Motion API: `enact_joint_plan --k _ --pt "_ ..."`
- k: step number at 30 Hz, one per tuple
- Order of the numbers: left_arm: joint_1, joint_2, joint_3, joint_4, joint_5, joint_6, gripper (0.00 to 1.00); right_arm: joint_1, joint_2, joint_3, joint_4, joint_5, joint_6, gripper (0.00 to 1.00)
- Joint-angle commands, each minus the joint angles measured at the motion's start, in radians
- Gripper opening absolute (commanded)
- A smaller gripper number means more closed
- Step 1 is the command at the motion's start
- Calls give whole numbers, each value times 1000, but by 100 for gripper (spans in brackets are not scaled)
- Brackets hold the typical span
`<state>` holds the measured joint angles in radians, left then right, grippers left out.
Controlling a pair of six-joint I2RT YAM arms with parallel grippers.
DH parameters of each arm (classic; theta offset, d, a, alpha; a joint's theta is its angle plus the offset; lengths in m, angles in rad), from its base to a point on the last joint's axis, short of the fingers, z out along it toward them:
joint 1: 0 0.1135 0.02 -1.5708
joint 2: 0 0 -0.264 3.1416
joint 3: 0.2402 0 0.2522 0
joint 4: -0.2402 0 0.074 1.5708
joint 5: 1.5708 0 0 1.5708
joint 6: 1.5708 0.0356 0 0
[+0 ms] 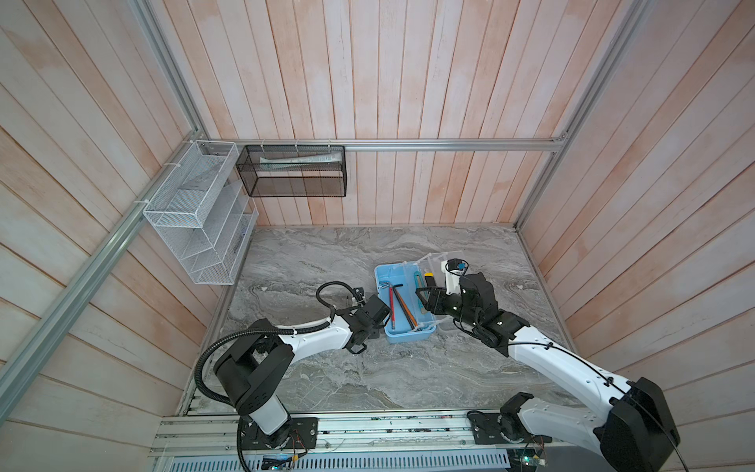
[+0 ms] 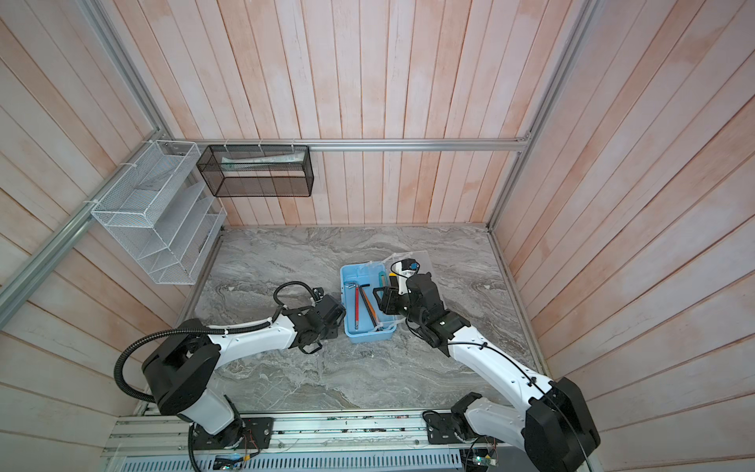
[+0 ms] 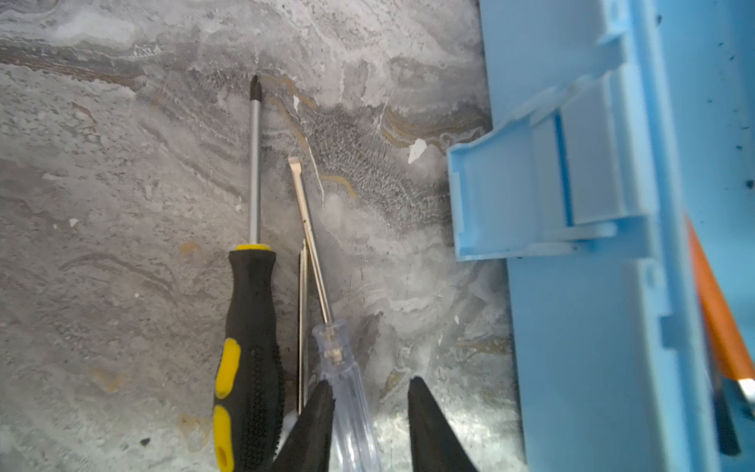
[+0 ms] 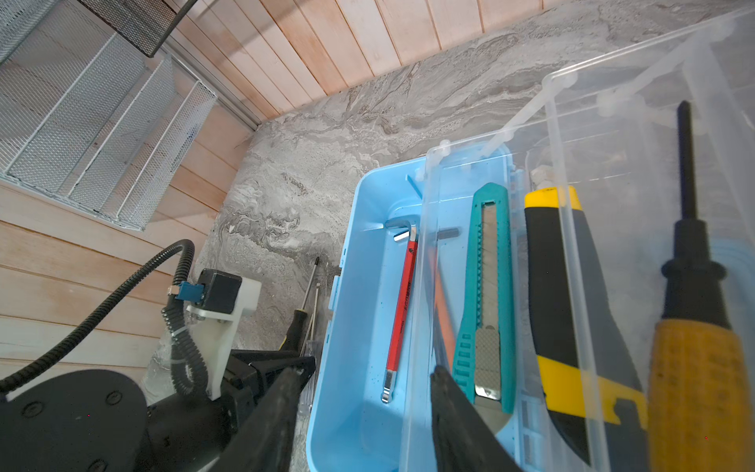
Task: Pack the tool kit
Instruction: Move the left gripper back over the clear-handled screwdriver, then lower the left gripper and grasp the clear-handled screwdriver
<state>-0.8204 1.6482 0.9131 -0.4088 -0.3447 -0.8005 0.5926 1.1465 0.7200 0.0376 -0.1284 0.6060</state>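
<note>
The light blue tool box (image 1: 408, 337) (image 2: 369, 337) lies open on the marble table, its clear lid (image 4: 613, 122) raised on the right side. Inside it lie a red hex key (image 4: 402, 310), an orange-handled tool (image 1: 404, 310) and a teal utility knife (image 4: 486, 294). A black-and-yellow handle (image 4: 559, 306) shows through the lid. On the table beside the box's left wall lie a black-and-yellow Phillips screwdriver (image 3: 251, 327) and a clear-handled flat screwdriver (image 3: 347, 392). My left gripper (image 3: 369, 394) straddles the clear handle; one finger touches it, the other stands apart. My right gripper (image 4: 363, 378) hovers open over the box.
A white mesh rack (image 1: 196, 220) and a black mesh basket (image 1: 294, 171) hang on the back left wall. Wooden walls close in the table on three sides. A thin metal shaft (image 3: 302, 327) lies between the two screwdrivers.
</note>
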Motion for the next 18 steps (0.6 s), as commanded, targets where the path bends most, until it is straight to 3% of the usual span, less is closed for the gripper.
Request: enact_joint_plan --k 1,18 --pt "10 18 -2 -17 -3 -25 33 -8 12 -14 26 7 0 52" --pt "14 79 15 -11 3 -19 26 -44 48 -51 67 -39 11 52"
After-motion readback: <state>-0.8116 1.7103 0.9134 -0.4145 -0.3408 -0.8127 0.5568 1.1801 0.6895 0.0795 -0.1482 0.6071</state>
